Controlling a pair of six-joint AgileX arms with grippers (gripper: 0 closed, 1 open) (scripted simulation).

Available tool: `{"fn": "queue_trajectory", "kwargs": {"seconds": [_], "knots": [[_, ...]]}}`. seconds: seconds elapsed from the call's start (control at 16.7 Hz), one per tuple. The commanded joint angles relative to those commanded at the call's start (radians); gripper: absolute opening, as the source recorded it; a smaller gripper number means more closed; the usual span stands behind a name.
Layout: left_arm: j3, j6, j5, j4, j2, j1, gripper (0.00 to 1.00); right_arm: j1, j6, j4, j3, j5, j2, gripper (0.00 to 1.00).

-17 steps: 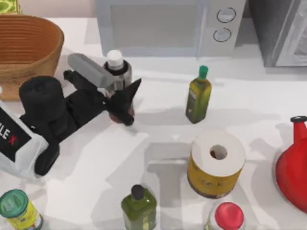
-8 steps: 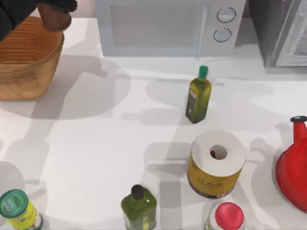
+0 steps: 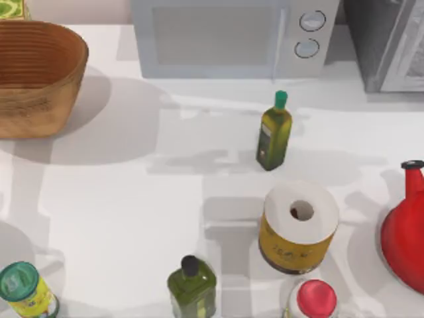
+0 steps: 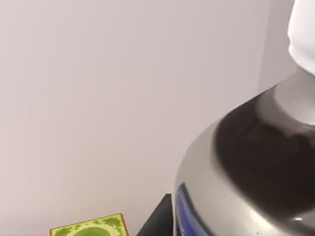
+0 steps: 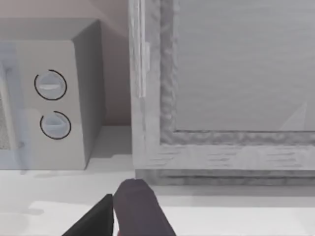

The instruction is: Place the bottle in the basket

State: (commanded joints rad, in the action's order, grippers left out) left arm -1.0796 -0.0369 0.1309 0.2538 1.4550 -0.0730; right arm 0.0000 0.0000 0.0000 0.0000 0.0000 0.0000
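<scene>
White table carries the basket [image 3: 36,73] at its far left corner, and my left wrist view has the bottle [image 4: 256,162] right against the camera, apparently carried, though I cannot tell how that gripper grips it.

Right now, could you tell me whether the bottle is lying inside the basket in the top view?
No, the wicker basket shows only its bare ribbed interior there; the bottle appears close up in the left wrist view.

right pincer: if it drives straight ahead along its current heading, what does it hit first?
Probably the grey cabinet: in the right wrist view the right pincer points at its lower front edge across bare white table. The microwave sits off to one side. Depth is unclear.
</scene>
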Motion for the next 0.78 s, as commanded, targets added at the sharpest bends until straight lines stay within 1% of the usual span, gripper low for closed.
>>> {"fn": "queue_trajectory", "kwargs": {"seconds": [0.12, 0.48, 0.78], "knots": [[-0.008, 0.01, -0.024, -0.023, -0.033, -0.026, 0.0, 0.0, 0.0, 0.0, 0.0, 0.0, 0.0, 1.0], [-0.007, 0.009, -0.026, -0.019, -0.029, -0.025, 0.0, 0.0, 0.0, 0.0, 0.0, 0.0, 0.0, 1.0], [-0.016, 0.01, -0.03, 0.062, 0.063, -0.022, 0.0, 0.0, 0.0, 0.0, 0.0, 0.0, 0.0, 1.0]]}}
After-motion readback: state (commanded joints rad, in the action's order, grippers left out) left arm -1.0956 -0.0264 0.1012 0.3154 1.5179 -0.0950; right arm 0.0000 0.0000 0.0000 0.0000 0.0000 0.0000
